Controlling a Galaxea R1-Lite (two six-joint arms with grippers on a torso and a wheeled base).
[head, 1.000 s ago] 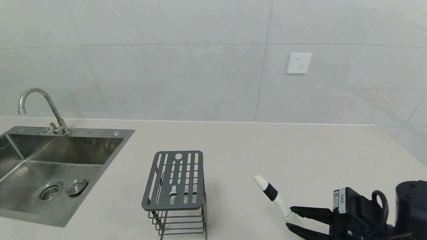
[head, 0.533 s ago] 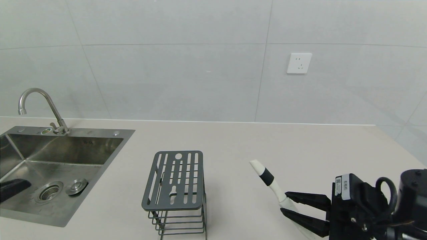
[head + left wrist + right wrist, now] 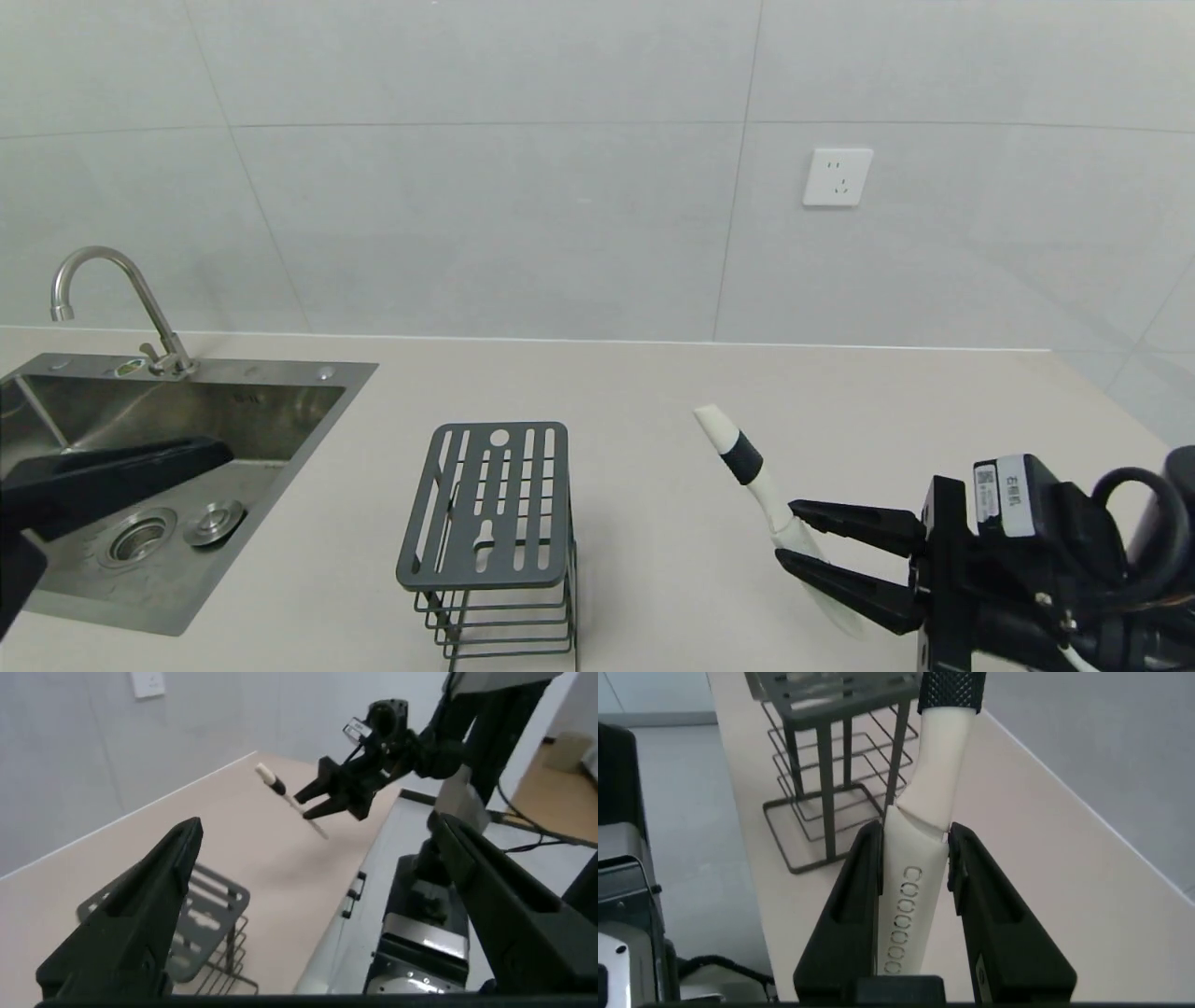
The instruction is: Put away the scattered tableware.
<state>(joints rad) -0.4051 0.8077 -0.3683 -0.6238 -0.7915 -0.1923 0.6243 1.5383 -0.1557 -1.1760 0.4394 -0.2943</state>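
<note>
**Item 1: right gripper [image 3: 786, 532].** The jaws are clamped on the white utensil [image 3: 758, 490]. They pinch it across its flat, perforated part just below the neck. You are holding it in the air above the counter [image 3: 840, 411], to the right of the rack [image 3: 485, 504] and well apart from it. The handle slants up and away toward the wall.

**Item 2: white utensil [image 3: 934, 775].**
- Make: pale and smooth, probably plastic, with a black textured band [image 3: 951, 689] round the handle and a row of small holes in the flat part.
- Type: the working end shows below the jaws as a long, narrow, tapering blade, so it is probably a knife.
- Handling: it looks light and stiff and is unlikely to break.
- Risk: the surface under the pads looks slick, and most of the length overhangs the grip, so it may pivot or slide when you tilt it.
- Better hold: if you re-grip, the textured band is the surer place.

**Item 3: rack [image 3: 201, 924].** It is a dark grey wire frame with a slotted top plate. It stands on the counter between the sink [image 3: 233, 406] and the right gripper. It is probably where the utensil belongs.

**Item 4: left gripper [image 3: 316, 824].** The jaws are spread wide and hold nothing. It hangs over the sink on the robot's left.
</note>
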